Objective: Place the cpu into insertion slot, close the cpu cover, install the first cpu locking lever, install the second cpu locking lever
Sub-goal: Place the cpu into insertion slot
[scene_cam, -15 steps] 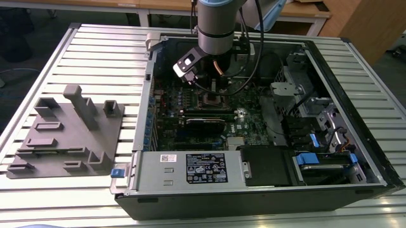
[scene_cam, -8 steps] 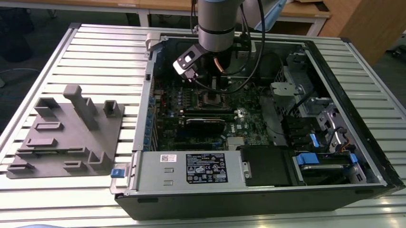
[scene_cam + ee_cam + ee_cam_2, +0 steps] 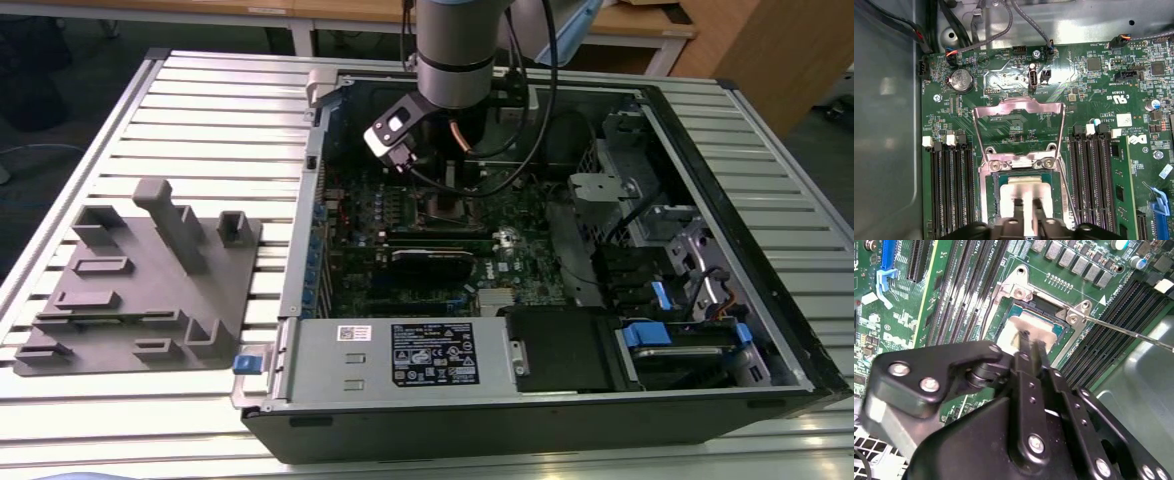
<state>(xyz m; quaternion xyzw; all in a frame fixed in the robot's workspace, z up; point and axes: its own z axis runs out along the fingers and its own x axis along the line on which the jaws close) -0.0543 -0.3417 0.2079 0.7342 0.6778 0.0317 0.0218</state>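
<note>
- Slatted metal bench (image 3: 200,110) carries an open computer case (image 3: 534,410); the arm reaches down into it.
- The cpu (image 3: 1029,186) lies in the insertion slot (image 3: 1000,192), with the cpu cover (image 3: 1019,106) swung open beyond it.
- The gripper (image 3: 1026,204) is narrow, its tips at the cpu's top.

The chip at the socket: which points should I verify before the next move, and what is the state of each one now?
1. Cover swung up, away from the socket: ok.
2. Chip within the socket's outline: ok.
3. Chip lying flat and fully seated: cannot tell; the gripper hides its near edge.
4. Gripper right at the chip, about at the middle of its width: ok in both wrist views.
5. Thin lever released and off the opening: ok.
</note>
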